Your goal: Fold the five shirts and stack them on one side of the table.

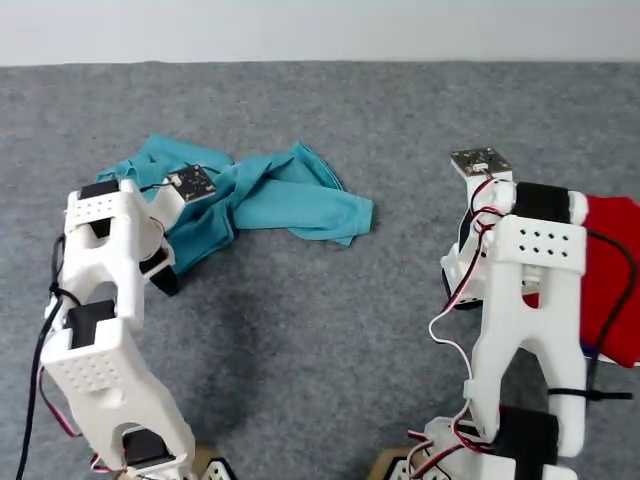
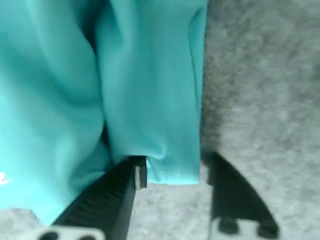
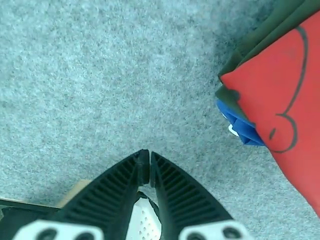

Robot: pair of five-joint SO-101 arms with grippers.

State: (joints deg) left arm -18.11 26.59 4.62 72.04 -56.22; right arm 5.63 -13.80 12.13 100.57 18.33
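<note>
A crumpled teal shirt (image 1: 270, 195) lies on the grey table (image 1: 320, 330) at the back left. My left gripper (image 2: 172, 172) is open over the shirt's near edge, with a hem of teal cloth (image 2: 170, 150) between its two black fingers. In the high view the left arm (image 1: 110, 290) stands over the shirt's left part. My right gripper (image 3: 150, 167) is shut with nothing in it, well above bare table. Beside it on the right lies a stack of folded shirts with a red shirt (image 1: 610, 275) on top; blue (image 3: 242, 127) and dark green (image 3: 260, 37) layers show under it.
The right arm (image 1: 525, 300) stands next to the red stack at the table's right edge. Grey carpet-like surface stretches across the middle between the two arms. A pale wall (image 1: 320, 30) runs behind the table's far edge.
</note>
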